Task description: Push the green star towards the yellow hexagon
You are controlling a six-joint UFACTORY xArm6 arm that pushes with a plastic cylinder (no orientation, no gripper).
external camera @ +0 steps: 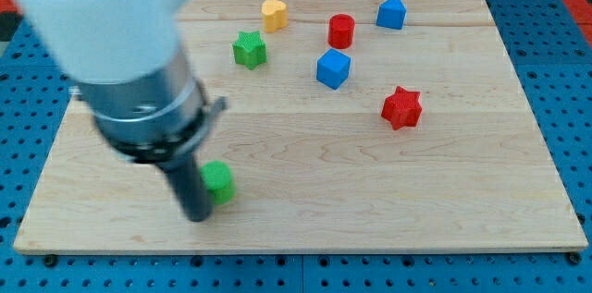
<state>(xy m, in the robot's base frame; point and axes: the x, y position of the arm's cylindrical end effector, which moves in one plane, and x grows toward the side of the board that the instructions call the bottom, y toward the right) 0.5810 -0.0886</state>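
Resting on the tabletop [388, 191], my tip [198, 216] touches a small green block [219, 182], well below the green star [249, 49]. A yellow block [274, 15] sits just up-right of the star. There is no pincer here, only the rod.

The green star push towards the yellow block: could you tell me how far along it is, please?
Done: nothing visibly; the green star sits apart from the yellow block, whose shape reads more like a heart than a hexagon. In hand: my tip is far below, beside a small green block. Left: reaching the star's lower-left side and pushing.
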